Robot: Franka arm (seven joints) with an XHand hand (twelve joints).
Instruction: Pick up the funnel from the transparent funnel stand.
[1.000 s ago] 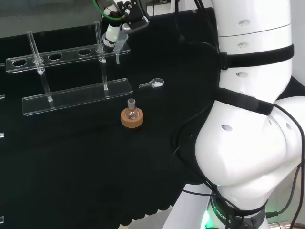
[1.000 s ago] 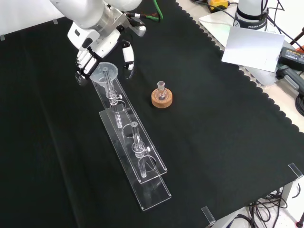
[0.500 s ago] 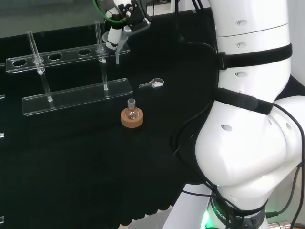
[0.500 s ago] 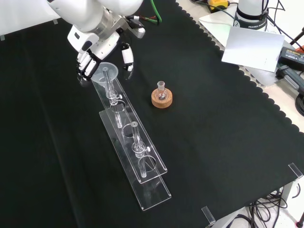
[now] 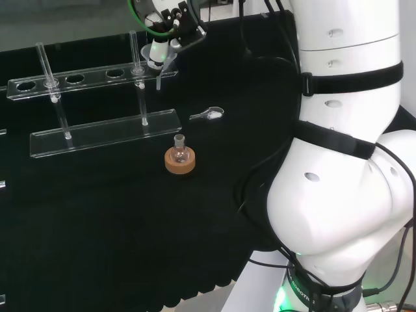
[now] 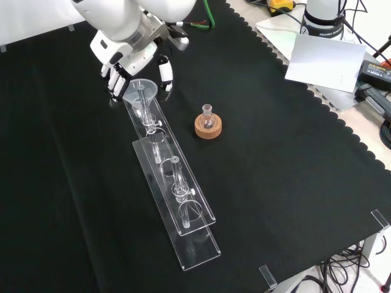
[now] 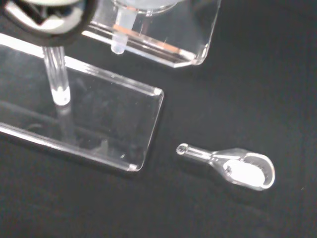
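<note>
The clear funnel (image 6: pixel 140 91) sits in the end hole of the transparent stand's upper shelf (image 6: pixel 177 177), at the hand's end. Its stem hangs down through the hole (image 5: pixel 158 81), and the stem tip (image 7: pixel 118 45) pokes out under the shelf. My hand (image 6: pixel 131 55) is at the funnel's cone. Curled fingers (image 6: pixel 116 79) lie on one side and the thumb (image 6: pixel 165 72) on the other, closed round the cone. In the head view the hand (image 5: pixel 164 26) is above the funnel (image 5: pixel 161 64) at the stand's right end.
The stand's base plate (image 5: pixel 104 133) carries two thin upright posts (image 5: pixel 140 91). A small flask on a cork ring (image 6: pixel 208 124) stands to the right of the stand in the front view. A small clear scoop (image 7: pixel 233 166) lies on the cloth (image 5: pixel 208 114).
The hand has closed in on the funnel's cone and shifted slightly. The funnel and the stand's end under it have nudged a little to the right in the front view.
</note>
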